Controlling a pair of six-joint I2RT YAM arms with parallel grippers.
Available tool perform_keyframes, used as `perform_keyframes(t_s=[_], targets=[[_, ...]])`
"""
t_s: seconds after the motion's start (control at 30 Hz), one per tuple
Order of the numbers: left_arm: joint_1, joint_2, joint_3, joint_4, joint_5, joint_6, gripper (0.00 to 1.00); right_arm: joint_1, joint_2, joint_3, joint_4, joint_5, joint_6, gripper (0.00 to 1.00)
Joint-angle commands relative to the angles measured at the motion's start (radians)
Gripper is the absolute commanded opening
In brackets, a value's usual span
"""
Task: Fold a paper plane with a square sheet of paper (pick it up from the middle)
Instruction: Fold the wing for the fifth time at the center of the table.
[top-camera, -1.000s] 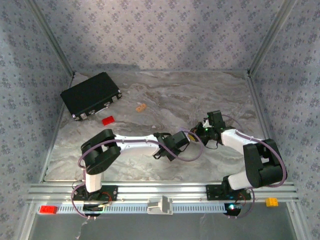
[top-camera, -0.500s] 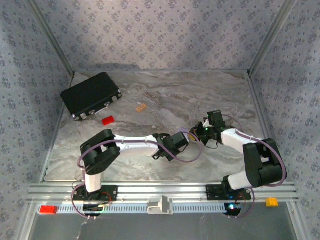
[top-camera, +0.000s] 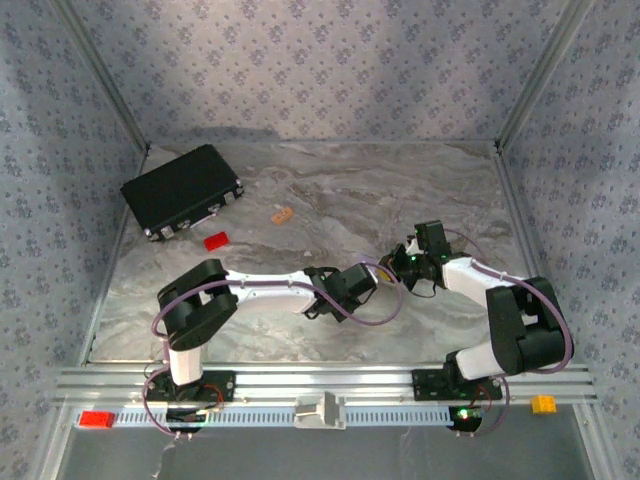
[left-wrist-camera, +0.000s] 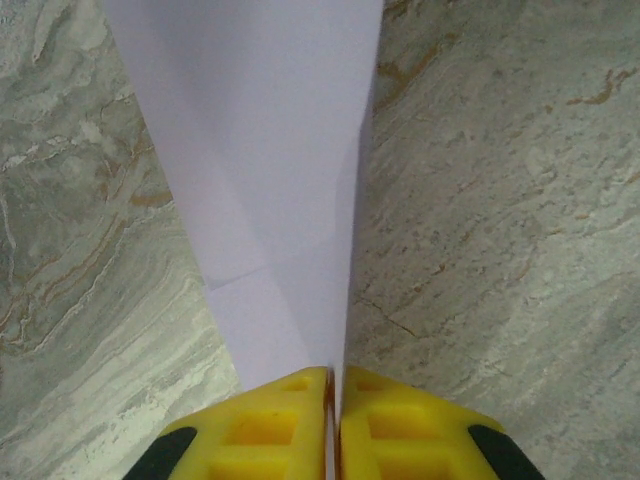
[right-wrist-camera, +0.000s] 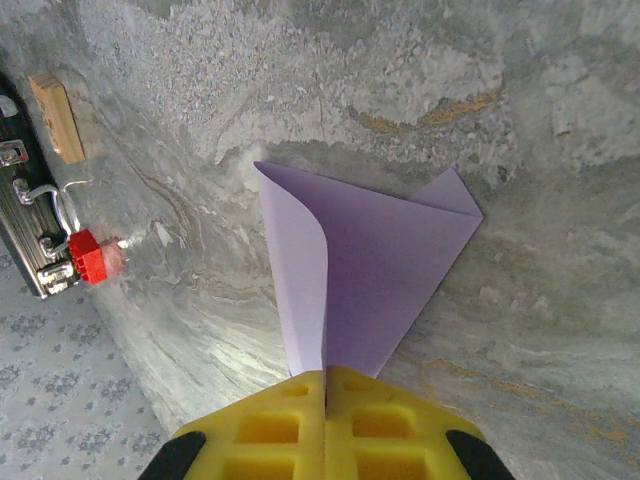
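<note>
The pale lilac sheet of paper is folded lengthwise into a tapered paper-plane shape. It stands on edge just above the marble table. My left gripper is shut on its narrow end, with the yellow pads pressed together on the fold. At the other end my right gripper is shut on the paper, where one flap curls outwards and a corner points right. From above, the left gripper and the right gripper meet tip to tip at the table's middle right, and the paper between them is mostly hidden.
A black case lies at the back left. A small red block sits in front of it and a tan block to its right. Patterned walls enclose the marble table. A metal rail runs along the near edge.
My left gripper's jaws have come together on the paper. The left arm's elbow has shifted slightly left. The right arm has not moved.
</note>
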Motion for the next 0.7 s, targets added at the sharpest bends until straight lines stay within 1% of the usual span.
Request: perform_keyframes(t_s=[0.0, 0.03, 0.1, 0.23, 0.33, 0.5, 0.67], targets=[[-0.006, -0.033, -0.008, 0.009, 0.017, 0.003, 0.07, -0.002, 0.010, 0.017, -0.019, -0.016, -0.017, 0.00], [-0.004, -0.032, -0.005, 0.009, 0.025, 0.002, 0.04, -0.002, 0.009, 0.017, -0.020, -0.015, -0.018, 0.00], [0.000, -0.028, -0.001, 0.008, 0.058, -0.003, 0.00, -0.001, 0.006, 0.018, -0.030, -0.009, -0.028, 0.04], [0.040, -0.017, 0.015, -0.005, 0.186, -0.031, 0.00, -0.005, -0.032, 0.047, -0.133, 0.044, -0.095, 0.24], [0.073, -0.013, 0.022, -0.009, 0.279, -0.049, 0.00, -0.019, -0.074, 0.067, -0.229, 0.097, -0.145, 0.32], [0.106, -0.003, 0.028, -0.006, 0.375, -0.069, 0.00, -0.056, -0.136, 0.066, -0.291, 0.118, -0.172, 0.36], [0.125, 0.017, 0.040, -0.006, 0.452, -0.079, 0.00, -0.069, -0.205, 0.041, -0.303, 0.124, -0.165, 0.36]])
